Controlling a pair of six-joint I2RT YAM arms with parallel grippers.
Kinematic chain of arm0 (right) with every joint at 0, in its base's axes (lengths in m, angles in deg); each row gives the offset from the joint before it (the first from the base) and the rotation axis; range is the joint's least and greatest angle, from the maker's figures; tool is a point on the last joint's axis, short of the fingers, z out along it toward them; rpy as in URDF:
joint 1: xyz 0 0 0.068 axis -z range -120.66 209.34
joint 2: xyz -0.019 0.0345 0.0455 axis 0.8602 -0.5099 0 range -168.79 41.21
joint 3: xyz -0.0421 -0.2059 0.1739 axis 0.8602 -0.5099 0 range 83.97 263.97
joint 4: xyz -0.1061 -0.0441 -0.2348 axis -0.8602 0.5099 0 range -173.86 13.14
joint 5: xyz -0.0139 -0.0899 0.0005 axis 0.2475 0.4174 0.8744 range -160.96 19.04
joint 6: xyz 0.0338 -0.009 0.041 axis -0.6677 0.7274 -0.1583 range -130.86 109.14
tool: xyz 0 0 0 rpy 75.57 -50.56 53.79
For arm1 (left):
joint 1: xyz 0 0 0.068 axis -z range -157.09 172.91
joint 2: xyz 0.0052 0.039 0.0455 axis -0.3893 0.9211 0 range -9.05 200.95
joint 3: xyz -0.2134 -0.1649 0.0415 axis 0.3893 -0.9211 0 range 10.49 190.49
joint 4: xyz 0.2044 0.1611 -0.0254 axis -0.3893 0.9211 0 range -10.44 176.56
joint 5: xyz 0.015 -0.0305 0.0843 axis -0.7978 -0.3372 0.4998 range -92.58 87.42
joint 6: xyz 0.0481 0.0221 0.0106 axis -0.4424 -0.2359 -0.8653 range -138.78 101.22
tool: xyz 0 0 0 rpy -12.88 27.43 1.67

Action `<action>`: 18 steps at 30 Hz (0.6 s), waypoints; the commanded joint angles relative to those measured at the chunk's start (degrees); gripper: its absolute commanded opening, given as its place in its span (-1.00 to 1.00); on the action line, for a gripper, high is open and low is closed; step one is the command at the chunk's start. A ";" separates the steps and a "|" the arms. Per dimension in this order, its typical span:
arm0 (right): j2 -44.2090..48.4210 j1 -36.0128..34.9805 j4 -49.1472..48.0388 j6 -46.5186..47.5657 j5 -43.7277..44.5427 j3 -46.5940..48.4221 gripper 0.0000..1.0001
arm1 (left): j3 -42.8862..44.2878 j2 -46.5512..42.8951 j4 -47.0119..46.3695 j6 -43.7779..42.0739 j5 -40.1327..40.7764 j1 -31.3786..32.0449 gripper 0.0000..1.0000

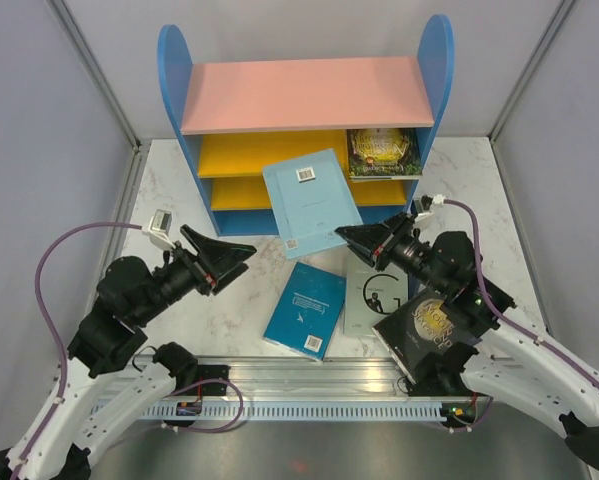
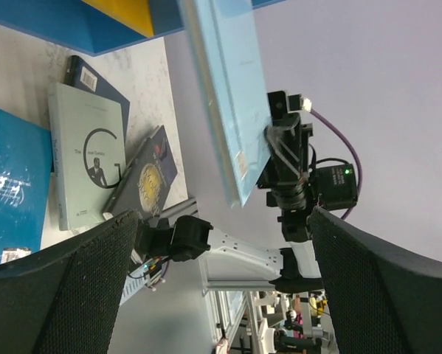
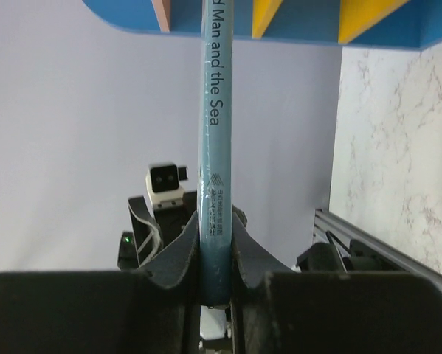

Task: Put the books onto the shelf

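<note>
The marble bench (image 1: 229, 310) is being occupied at its far edge by the shelf (image 1: 299, 92). A dark illustrated book (image 1: 383, 153) is being kept at the right end of its upper yellow board. A teal book (image 1: 305, 309), a grey-white book (image 1: 375, 300) and a black-and-gold book (image 1: 429, 325) are being left on the bench near the arms. A pale blue book (image 1: 311, 200) is being held aloft before the shelf's lower boards, pinched at its near right corner by the right claw (image 1: 344, 236). The left claw (image 1: 244, 255) is being held spread wide, left of that book and apart from it.
</note>
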 commanded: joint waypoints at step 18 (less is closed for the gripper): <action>-14.67 26.77 0.90 -2.55 -9.98 21.96 -1.00 | 5.24 -10.12 15.15 -4.03 7.77 -0.03 0.99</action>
